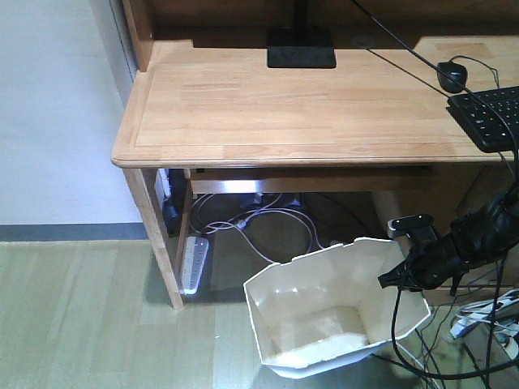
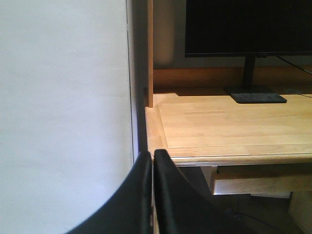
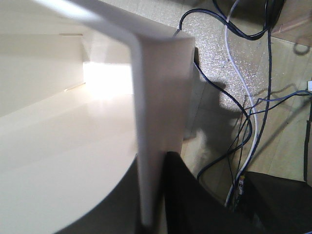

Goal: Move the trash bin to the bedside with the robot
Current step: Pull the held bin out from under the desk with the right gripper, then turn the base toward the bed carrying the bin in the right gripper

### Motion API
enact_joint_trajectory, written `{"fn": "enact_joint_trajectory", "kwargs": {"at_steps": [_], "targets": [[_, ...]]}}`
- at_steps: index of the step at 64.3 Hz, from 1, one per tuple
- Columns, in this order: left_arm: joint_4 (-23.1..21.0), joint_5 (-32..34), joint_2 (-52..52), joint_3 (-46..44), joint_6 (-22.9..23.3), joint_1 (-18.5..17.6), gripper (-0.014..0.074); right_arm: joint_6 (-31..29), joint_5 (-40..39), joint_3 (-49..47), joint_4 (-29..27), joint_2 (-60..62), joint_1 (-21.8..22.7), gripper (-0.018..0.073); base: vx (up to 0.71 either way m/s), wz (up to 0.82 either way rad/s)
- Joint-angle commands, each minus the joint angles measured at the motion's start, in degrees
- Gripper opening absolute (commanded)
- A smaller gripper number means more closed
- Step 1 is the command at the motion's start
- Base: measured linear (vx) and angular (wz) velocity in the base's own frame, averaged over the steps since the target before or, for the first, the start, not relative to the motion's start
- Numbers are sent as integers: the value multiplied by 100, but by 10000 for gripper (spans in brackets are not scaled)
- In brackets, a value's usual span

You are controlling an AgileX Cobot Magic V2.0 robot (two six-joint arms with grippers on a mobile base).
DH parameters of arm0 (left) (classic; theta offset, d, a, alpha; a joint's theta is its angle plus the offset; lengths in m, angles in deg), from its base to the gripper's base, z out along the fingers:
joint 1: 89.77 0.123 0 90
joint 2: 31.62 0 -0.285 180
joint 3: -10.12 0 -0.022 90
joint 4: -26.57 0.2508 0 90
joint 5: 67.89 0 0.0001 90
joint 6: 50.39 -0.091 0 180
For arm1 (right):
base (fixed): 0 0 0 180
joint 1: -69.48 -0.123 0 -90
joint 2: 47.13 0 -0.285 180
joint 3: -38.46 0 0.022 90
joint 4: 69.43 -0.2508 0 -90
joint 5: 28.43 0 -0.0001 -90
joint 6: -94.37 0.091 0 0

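Currently, from where I stand: bin sits low at floor level, just in front of the desk just right of its left leg, with the rear rim tucked under the desk edge. Opening faces up and looks tipped slightly toward me; can't tell whether the base fully meets the floor. Ext. white, int. cream, rim w/ cut corners. Right gripper is at the bin's right-hand rim and is clenched on it. The right wrist view confirms this: the thin bin wall runs straight btwn the two black fingers, one inside the bin and one outside, w/ the right gripper grasping that wall. Black cable hangs from the arm beside the bin. Left gripper is held up at approx. desk-top height back from the desk, facing its left corner and the wall. It is clenched on itself, fingers touching. On the desk: monitor on a black stand base, mouse, keyboard at the right edge. Under the desk: power strip and loose cables.
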Motion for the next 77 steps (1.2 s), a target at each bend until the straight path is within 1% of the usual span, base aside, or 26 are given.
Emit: {"fn": "enact_joint_trajectory", "kwargs": {"at_steps": [1, 14, 26, 77], "targets": [[-57, 377, 49, 117, 15, -26, -6, 33, 656, -82, -113, 437, 29, -3, -2, 8], [-57, 377, 49, 117, 15, -26, -6, 33, 670, -82, -113, 437, 29, -3, -3, 16], [-57, 377, 49, 117, 15, -26, -6, 33, 670, -82, -113, 437, 29, -3, -3, 39], [-57, 377, 49, 117, 15, -26, -6, 33, 664, -82, -113, 437, 29, -3, -4, 66]]}}
